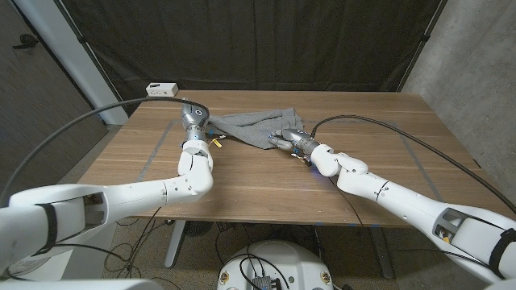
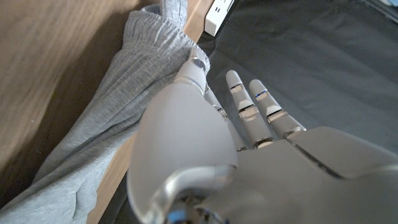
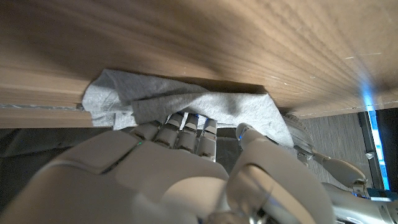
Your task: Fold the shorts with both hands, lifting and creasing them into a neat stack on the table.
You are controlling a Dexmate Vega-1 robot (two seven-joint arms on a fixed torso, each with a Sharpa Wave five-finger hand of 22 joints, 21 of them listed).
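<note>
Grey shorts (image 1: 256, 126) lie crumpled at the middle of the wooden table (image 1: 266, 181), towards its far side. My left hand (image 1: 194, 118) stands at their left end. In the left wrist view its thumb and forefinger pinch the ribbed waistband, and the other fingers (image 2: 249, 106) are straight. My right hand (image 1: 287, 138) rests on the near right edge of the shorts. In the right wrist view its fingers (image 3: 185, 129) reach straight into a fold of the shorts (image 3: 186, 102). The fingertips are hidden by cloth and the thumb (image 3: 252, 138) lies against it.
A white power strip (image 1: 161, 88) sits at the table's far left edge, also (image 2: 217, 15). A black cable (image 1: 379, 122) runs across the table's right side from my right wrist. A dark curtain hangs behind the table. Bare wood spreads in front of the shorts.
</note>
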